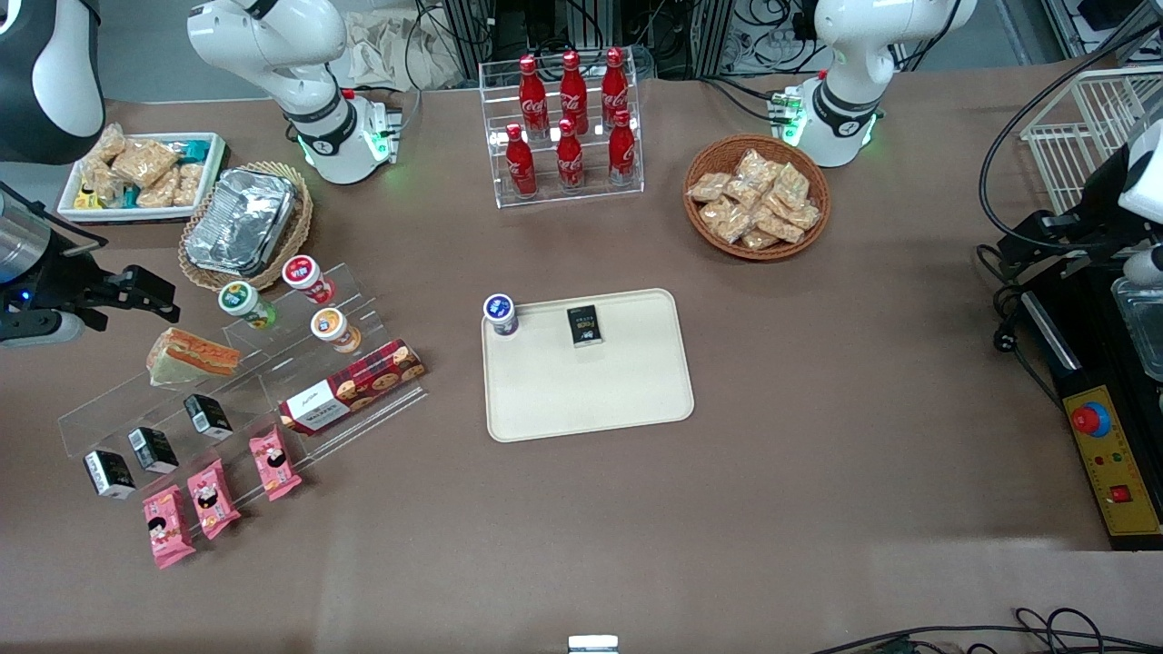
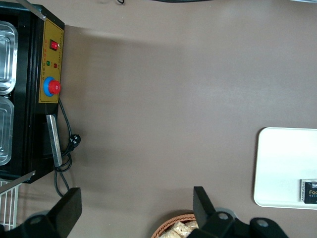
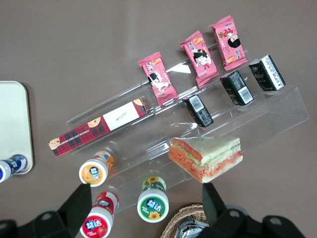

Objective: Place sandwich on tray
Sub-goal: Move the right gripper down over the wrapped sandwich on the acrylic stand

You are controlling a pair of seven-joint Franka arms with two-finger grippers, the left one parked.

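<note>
Here the hand [image 1: 136, 295] hangs open and empty above the sandwich [image 1: 193, 356], which lies on the clear stepped rack [image 1: 227, 381], at nine o'clock from the tray [image 1: 591, 400]. Light, soft, slippery-wrapped; pinch gently across its flat bread faces.

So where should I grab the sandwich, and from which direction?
Come straight down with the gripper, now open above the acrylic shelf. Put its fingers on the two flat bread faces of the sandwich, mid-wedge rather than at the thin tip. It lies on its side on the shelf's upper step with the filling edge showing, so the faces look reachable. The clear wrap may slip, so close gently.
</note>
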